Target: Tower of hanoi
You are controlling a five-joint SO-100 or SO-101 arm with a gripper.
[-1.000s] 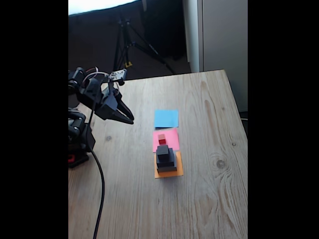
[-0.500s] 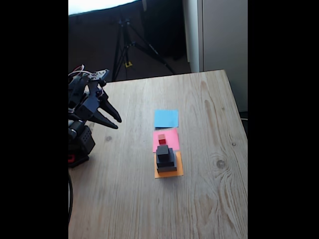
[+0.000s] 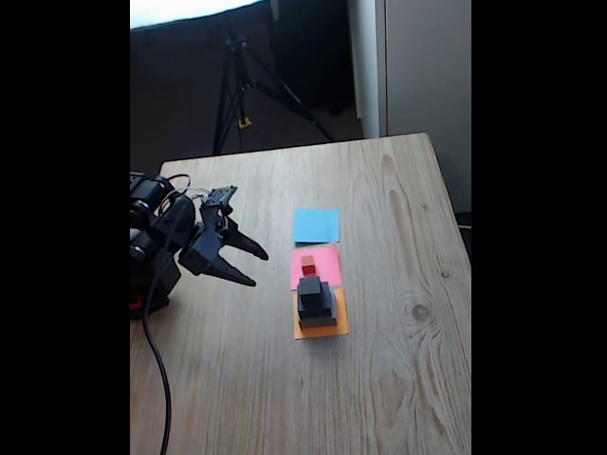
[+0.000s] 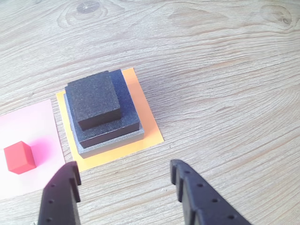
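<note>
A stack of three blocks stands on the orange paper square [image 4: 147, 129]: a grey slab [image 4: 115, 142] at the bottom, a black slab [image 4: 126, 112] on it, and a small black cube [image 4: 93, 97] on top. In the fixed view the same stack [image 3: 316, 301] sits mid-table. The tiny red cube [image 4: 19, 157] [image 3: 308, 264] rests apart on the pink paper [image 4: 26, 131]. My gripper [image 4: 124, 178] [image 3: 254, 267] is open and holds nothing. It hovers left of the stack in the fixed view, its fingertips pointing at it.
A blue paper square [image 3: 316, 225] lies beyond the pink one [image 3: 325, 261]. The arm's base [image 3: 152, 275] stands at the table's left edge, with a cable [image 3: 156, 370] trailing toward the front. A tripod [image 3: 251, 81] stands behind the table. Bare wood spreads to the right and front.
The gripper has swung down and to the right toward the stack, after first pulling back to the left. The blocks have not moved.
</note>
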